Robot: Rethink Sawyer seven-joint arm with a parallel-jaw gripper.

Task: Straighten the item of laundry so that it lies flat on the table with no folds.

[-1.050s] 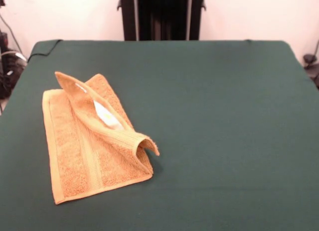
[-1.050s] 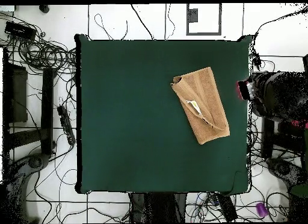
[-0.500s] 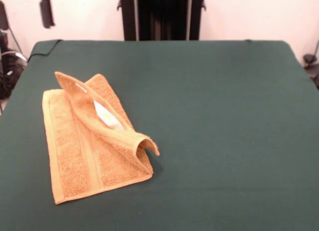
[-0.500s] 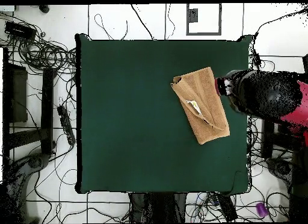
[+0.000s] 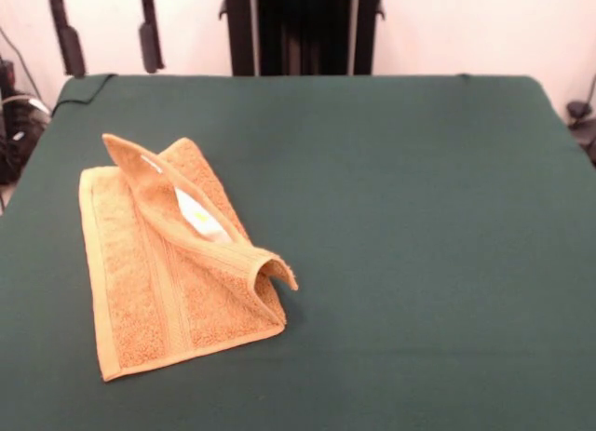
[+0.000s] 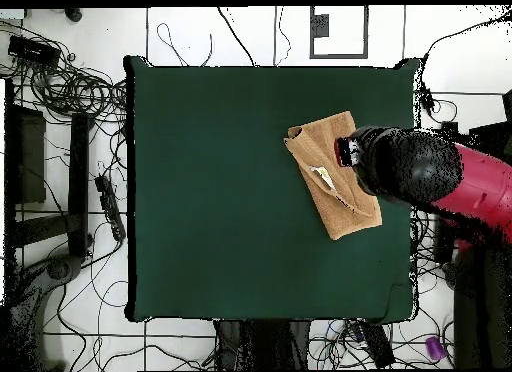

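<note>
The orange-tan item of laundry [image 5: 158, 282] lies on the left part of the green table [image 5: 419, 217]. One side is folded over into a raised ridge running diagonally across it, and a white tag [image 5: 197, 217] shows under the fold. My gripper [image 5: 107, 63] hangs open and empty at the top left, above and beyond the item's far corner. In the overhead view the red and black arm [image 6: 440, 178] reaches in from the right and covers the right edge of the item of laundry [image 6: 322, 153] on the table [image 6: 220, 188].
Cables and black gear [image 5: 14, 114] sit off the table's left edge. In the overhead view, tangled cables [image 6: 70, 88] lie on the floor all round the table.
The arm has swung in from beyond the table's edge until it stands over the item's edge. Both gripper fingers have come into the front view at the top left. The item itself has not moved.
</note>
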